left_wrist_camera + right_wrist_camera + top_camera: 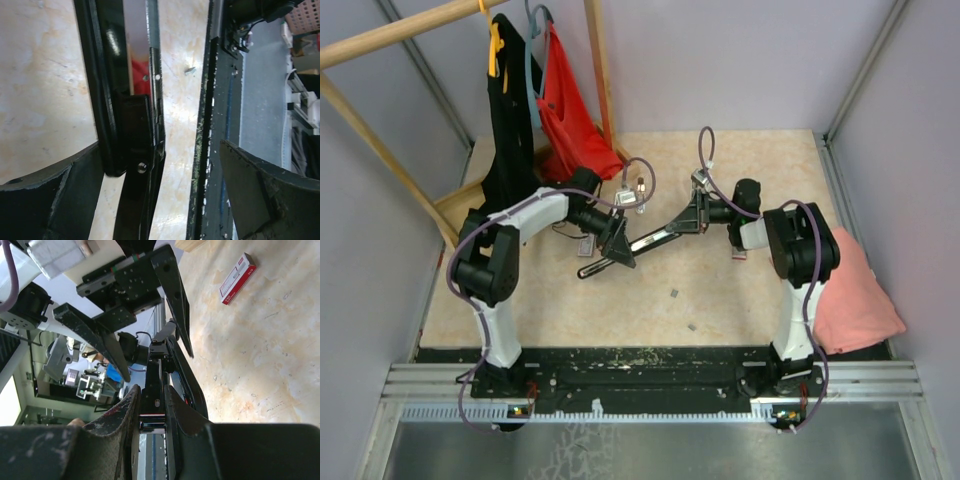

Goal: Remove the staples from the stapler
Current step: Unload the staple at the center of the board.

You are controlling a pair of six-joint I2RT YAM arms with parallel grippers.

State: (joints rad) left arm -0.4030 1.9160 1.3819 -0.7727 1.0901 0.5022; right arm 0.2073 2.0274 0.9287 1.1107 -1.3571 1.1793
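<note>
The slim black stapler (655, 237) is held slantwise above the middle of the table, its two long arms a little apart. My right gripper (692, 218) is shut on its far right end; in the right wrist view the two fingers press one black arm (152, 400) between them at the right gripper (154, 412). My left gripper (618, 243) stands open astride the stapler's left part. In the left wrist view the stapler (125, 125) runs between the wide-apart fingers of the left gripper (160, 200), close to the left finger (50, 200). The staples do not show in any view.
Two small silvery pieces (674, 293) (692, 325) lie on the table in front of the stapler. A red-and-white box (237, 277) lies flat on the table. A wooden rack with a red bag (570, 110) stands back left. A pink cloth (855, 295) lies at the right edge.
</note>
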